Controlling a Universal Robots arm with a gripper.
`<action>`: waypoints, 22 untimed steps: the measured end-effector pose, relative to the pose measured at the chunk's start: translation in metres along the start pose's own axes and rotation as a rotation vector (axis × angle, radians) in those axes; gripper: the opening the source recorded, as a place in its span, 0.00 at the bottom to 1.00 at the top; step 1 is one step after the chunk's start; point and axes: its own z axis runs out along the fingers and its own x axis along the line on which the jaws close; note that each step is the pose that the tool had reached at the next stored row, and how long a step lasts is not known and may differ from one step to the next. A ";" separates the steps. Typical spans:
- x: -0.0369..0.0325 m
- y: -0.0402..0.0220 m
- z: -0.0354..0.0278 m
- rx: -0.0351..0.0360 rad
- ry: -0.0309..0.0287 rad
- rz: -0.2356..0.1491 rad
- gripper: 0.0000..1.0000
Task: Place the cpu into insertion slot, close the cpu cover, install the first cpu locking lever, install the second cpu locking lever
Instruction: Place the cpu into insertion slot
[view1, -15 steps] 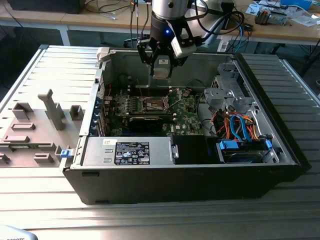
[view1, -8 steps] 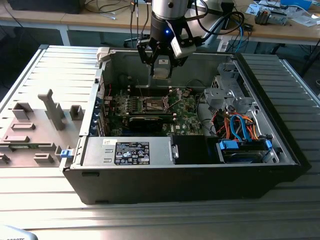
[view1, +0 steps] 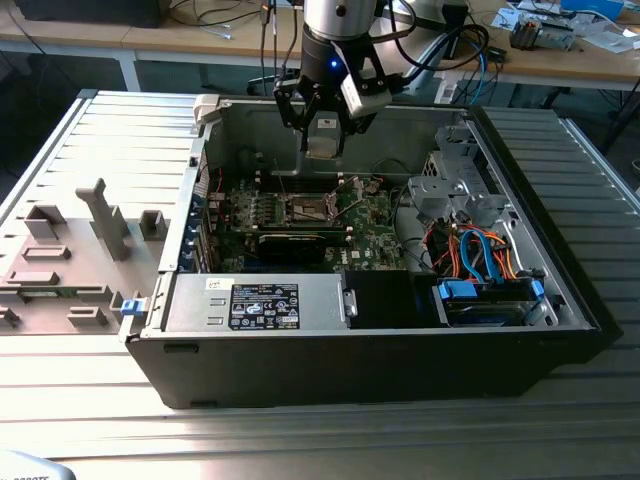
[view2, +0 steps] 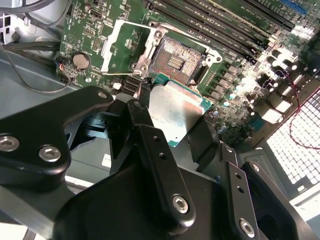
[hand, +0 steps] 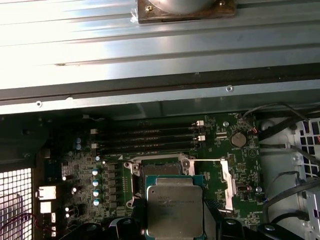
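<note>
- I have the gripper (view1: 325, 145) clamped on the chip (view2: 177, 107), one finger (view2: 146, 112) on each of two opposite edges and the grey metal top facing the wrist cameras.
- The chip hangs high over the open socket (view2: 175, 60) inside the computer case (view1: 400, 365), well clear of the board (hand: 75, 175).
- The cover (view2: 119, 42) is flipped open, just beside the socket.
- I cannot tell whether the chip is square over the socket.

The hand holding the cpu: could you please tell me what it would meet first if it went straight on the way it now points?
Probably the open insertion slot on the motherboard. The hand holds the cpu above it, though exact alignment is unclear.
</note>
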 end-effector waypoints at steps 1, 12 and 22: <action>0.0000 0.0000 0.0001 0.0003 -0.0001 0.001 0.55; 0.0000 -0.0001 0.0013 0.0053 -0.0017 0.016 0.55; 0.0000 -0.0002 0.0022 0.0089 -0.0029 0.027 0.55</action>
